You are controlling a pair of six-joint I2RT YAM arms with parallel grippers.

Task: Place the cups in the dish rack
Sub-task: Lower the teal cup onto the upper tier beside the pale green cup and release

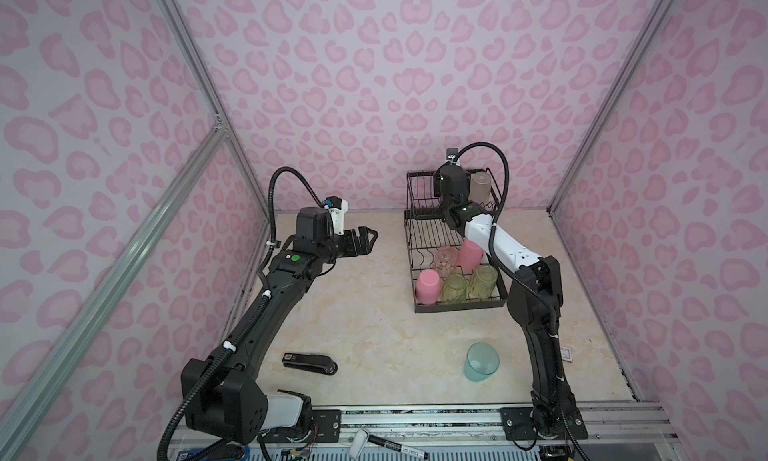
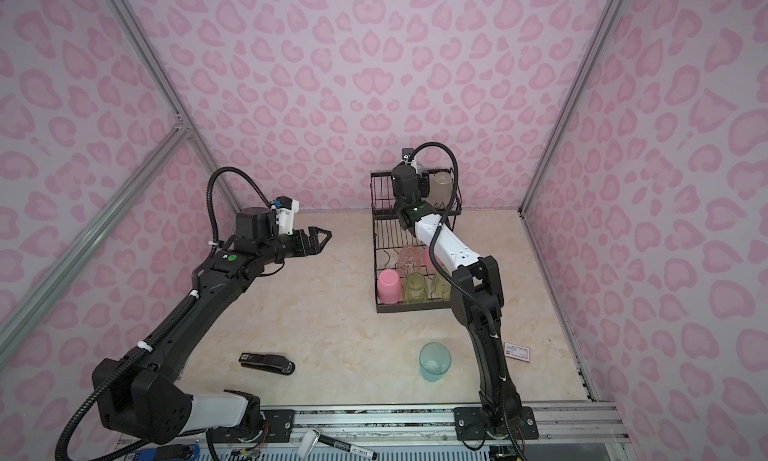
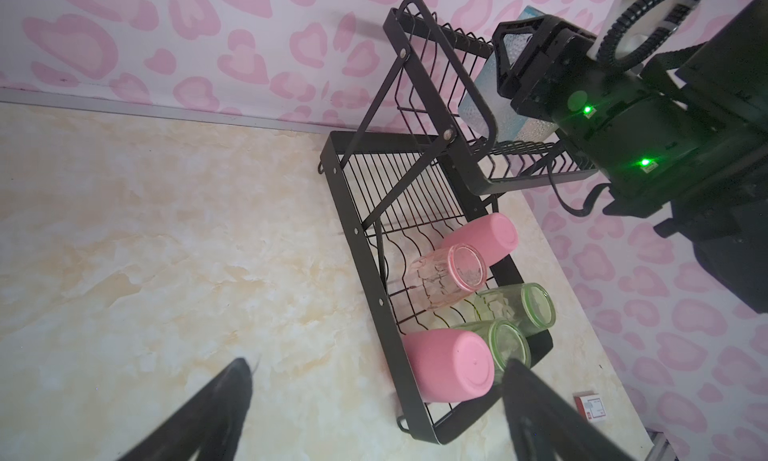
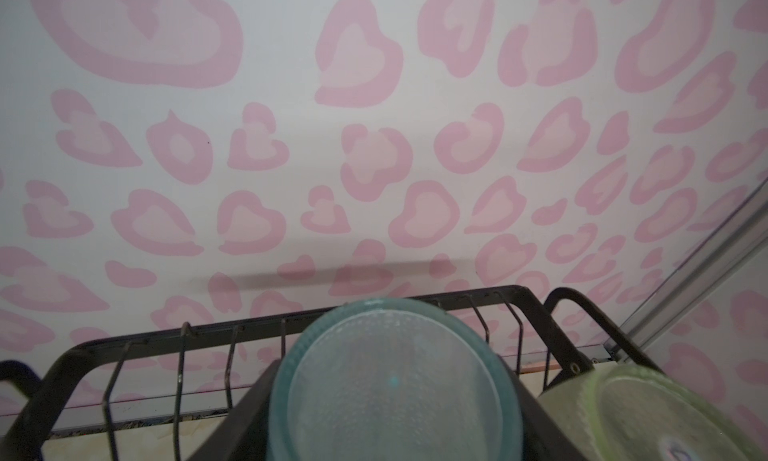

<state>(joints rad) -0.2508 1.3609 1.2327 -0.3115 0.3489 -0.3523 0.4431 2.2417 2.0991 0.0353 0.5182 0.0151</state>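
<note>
Pinching translucent teal plastic cup (image 4: 390,367) inside black wire dish rack (image 3: 370,272), right gripper (image 4: 388,421) — left gripper (image 1: 370,242) spread — risks toppling it w/ tilted release.

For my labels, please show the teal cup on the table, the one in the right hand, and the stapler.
teal cup on the table (image 1: 481,362): in a top view, inner bottom.
held teal cup (image 4: 395,392): right wrist view, round end.
stapler (image 1: 309,362): in a top view, body middle.
</note>
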